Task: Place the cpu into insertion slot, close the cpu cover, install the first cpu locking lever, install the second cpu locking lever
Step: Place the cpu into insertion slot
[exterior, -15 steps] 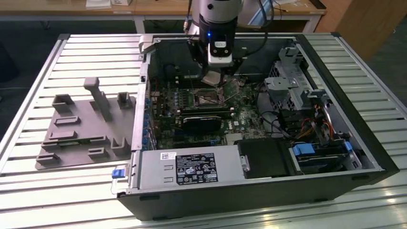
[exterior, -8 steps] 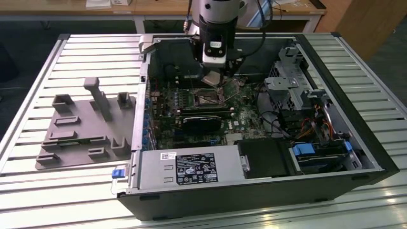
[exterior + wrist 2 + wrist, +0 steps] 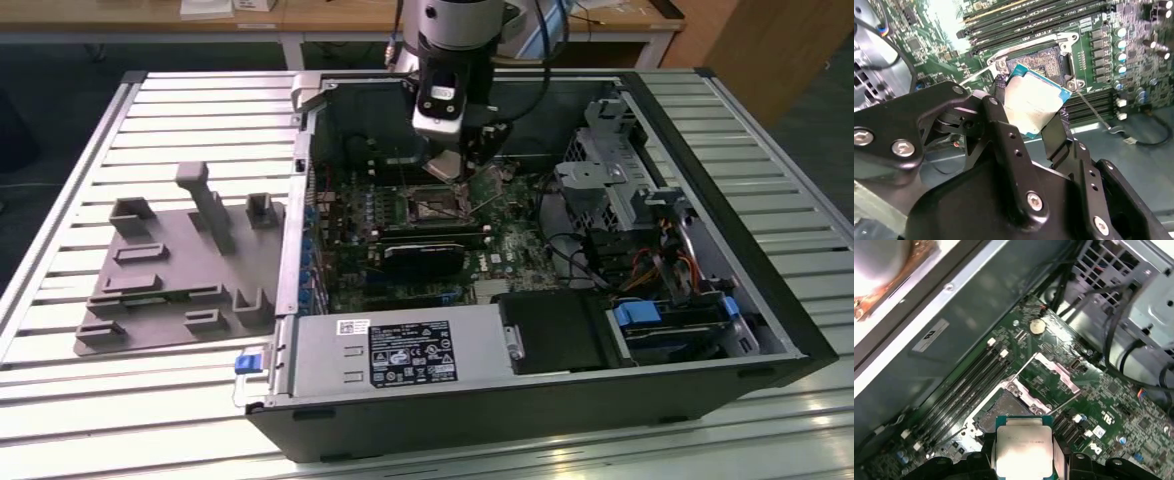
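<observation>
The cpu [image 3: 1035, 100], a flat square chip with a pale metal top, is held by its edges in my shut gripper [image 3: 1031, 102]. It hangs tilted just above the insertion slot [image 3: 1041, 61], whose dark centre lies bare. In the first wrist view the cpu [image 3: 1024, 446] sits between the black fingers [image 3: 985, 460], close to the insertion slot [image 3: 999, 412]. The cpu cover [image 3: 1055, 372] stands swung open beyond the slot. Two thin locking levers [image 3: 1095, 109] [image 3: 975, 75] stick out free on either side. In the exterior view my gripper [image 3: 461, 180] hovers over the insertion slot [image 3: 435, 206].
The open computer case [image 3: 747, 250] lies on a slatted table [image 3: 200, 110]. A long black card [image 3: 427, 256] sits near the slot, memory slots [image 3: 966, 385] run beside it, and cables with a drive cage [image 3: 627, 190] fill the exterior view's right. A grey fixture [image 3: 174, 270] stands left.
</observation>
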`<state>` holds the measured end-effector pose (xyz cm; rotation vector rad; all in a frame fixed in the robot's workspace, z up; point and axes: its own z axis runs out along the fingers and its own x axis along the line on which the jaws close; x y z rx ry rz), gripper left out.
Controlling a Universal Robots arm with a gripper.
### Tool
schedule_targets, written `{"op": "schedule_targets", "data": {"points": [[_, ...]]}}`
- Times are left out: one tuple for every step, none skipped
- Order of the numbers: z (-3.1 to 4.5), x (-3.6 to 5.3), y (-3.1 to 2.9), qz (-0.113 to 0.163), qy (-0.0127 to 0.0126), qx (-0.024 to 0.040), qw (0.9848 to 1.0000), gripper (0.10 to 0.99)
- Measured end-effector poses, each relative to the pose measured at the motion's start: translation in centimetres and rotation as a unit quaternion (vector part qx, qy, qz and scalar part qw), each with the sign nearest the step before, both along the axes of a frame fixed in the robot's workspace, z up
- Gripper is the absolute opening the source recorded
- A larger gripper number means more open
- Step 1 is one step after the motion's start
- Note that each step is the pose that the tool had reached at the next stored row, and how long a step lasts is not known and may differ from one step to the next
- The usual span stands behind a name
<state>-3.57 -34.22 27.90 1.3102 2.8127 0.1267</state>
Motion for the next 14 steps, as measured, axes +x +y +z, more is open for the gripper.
{"op": "schedule_targets", "data": {"points": [[-0.01, 0.00, 0.00, -0.008, 0.0000, 0.0000, 1.0000, 0.537], [-0.02, 0.00, 0.00, -0.016, 0.0000, -0.0001, 0.9999, 0.537], [-0.03, 0.00, 0.00, -0.024, 0.0000, -0.0001, 0.9997, 0.537], [-0.04, 0.00, 0.00, -0.032, 0.0000, -0.0001, 0.9995, 0.537], [-0.05, 0.00, 0.00, -0.040, 0.0000, 0.0000, 0.9992, 0.537], [-0.06, 0.00, 0.00, -0.048, 0.0000, 0.0000, 0.9989, 0.537], [-0.08, 0.00, 0.00, -0.056, 0.0000, 0.0000, 0.9985, 0.537], [-0.09, 0.00, 0.00, -0.064, 0.0000, 0.0000, 0.9980, 0.537], [-0.11, 0.00, 0.00, -0.072, 0.0000, 0.0000, 0.9974, 0.537], [-0.12, 0.00, 0.00, -0.081, 0.0000, 0.0000, 0.9967, 0.537], [-0.14, 0.00, 0.00, -0.089, 0.0000, 0.0000, 0.9961, 0.537], [-0.15, 0.00, 0.00, -0.097, 0.0000, 0.0000, 0.9953, 0.537], [-0.17, 0.00, 0.00, -0.105, 0.0000, -0.0001, 0.9944, 0.537], [-0.20, 0.00, 0.00, -0.114, 0.0001, -0.0001, 0.9935, 0.537]]}}
